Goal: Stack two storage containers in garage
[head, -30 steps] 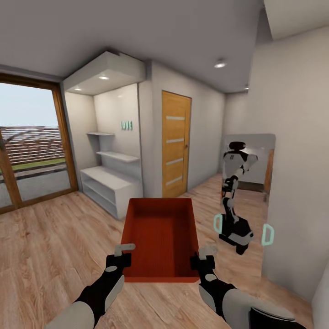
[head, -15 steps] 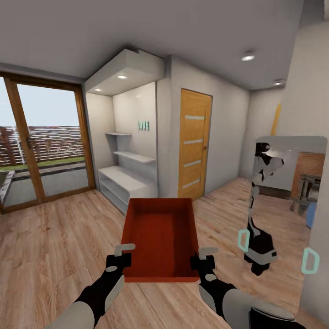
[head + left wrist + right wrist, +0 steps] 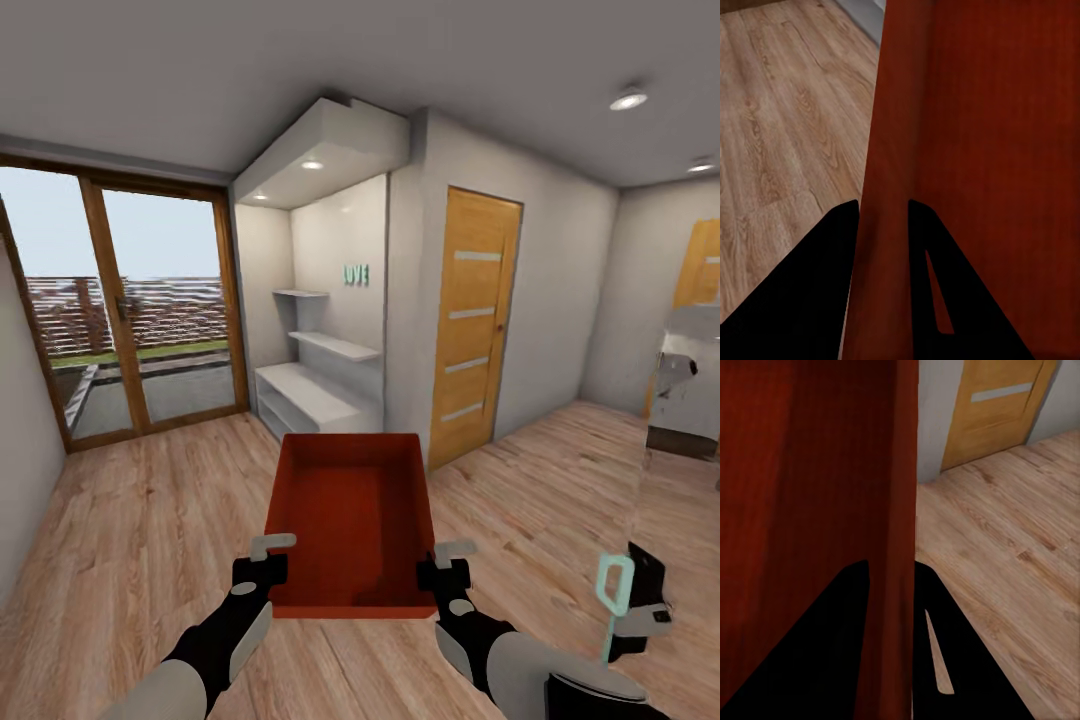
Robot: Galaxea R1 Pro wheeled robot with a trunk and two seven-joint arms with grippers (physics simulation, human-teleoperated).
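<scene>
At three o'clock we see a mirror [image 3: 690,420] cut off by the edge; its reflection is too fragmentary to read.

- One orange-red rectangular open-topped storage container [image 3: 348,520].
- Two black-and-grey robot grippers: left [image 3: 262,566], right [image 3: 447,570].
- Two light wooden doors with pale horizontal strips: one [image 3: 472,325], another [image 3: 698,270] partly seen.
- One wood-framed glass double door [image 3: 130,320].
- One white built-in shelf unit [image 3: 320,380].
- Four round recessed ceiling lights [image 3: 628,99].
</scene>
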